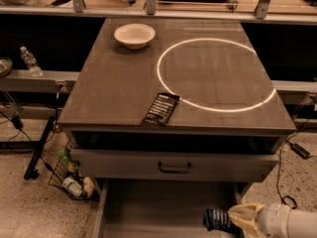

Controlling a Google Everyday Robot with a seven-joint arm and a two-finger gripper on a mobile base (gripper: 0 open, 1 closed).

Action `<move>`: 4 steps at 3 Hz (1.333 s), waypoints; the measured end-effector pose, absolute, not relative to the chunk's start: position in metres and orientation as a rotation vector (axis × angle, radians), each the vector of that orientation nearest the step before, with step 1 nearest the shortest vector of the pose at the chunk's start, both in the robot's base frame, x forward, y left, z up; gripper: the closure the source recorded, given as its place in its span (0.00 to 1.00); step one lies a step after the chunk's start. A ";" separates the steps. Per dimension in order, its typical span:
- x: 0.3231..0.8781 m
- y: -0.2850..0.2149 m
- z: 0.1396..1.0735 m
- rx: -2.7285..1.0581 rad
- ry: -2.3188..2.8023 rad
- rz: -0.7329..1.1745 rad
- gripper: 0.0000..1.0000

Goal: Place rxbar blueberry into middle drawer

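Below the grey counter [114, 83], the middle drawer [148, 207] is seen open. At its right side the end effector [233, 218] is pinched on the rxbar blueberry [216, 219], low over the drawer floor. The bar's free end is pointed left, and its long axis appears to run crosswise, though it is partly hidden.

light: we see dim, warm light falling from above | desk [114, 93]: top evenly lit, a bright ring of light [217, 110] glaring across its right half | shadow: black gap under the front edge, middle drawer [163, 207] floor dull grey | tool [232, 219]: below the front right corner, pale and brightest there, clamped on the dark rxbar blueberry [216, 219]
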State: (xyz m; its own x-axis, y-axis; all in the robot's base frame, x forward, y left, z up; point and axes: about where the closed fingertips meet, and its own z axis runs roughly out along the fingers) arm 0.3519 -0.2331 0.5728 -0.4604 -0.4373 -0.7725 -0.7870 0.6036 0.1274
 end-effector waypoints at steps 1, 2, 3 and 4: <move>0.360 -0.229 0.537 -0.917 2.136 0.650 1.00; 0.369 -0.222 0.505 -0.838 2.161 0.675 1.00; 0.378 -0.207 0.479 -0.763 2.185 0.710 1.00; 0.390 -0.187 0.459 -0.705 2.200 0.743 0.74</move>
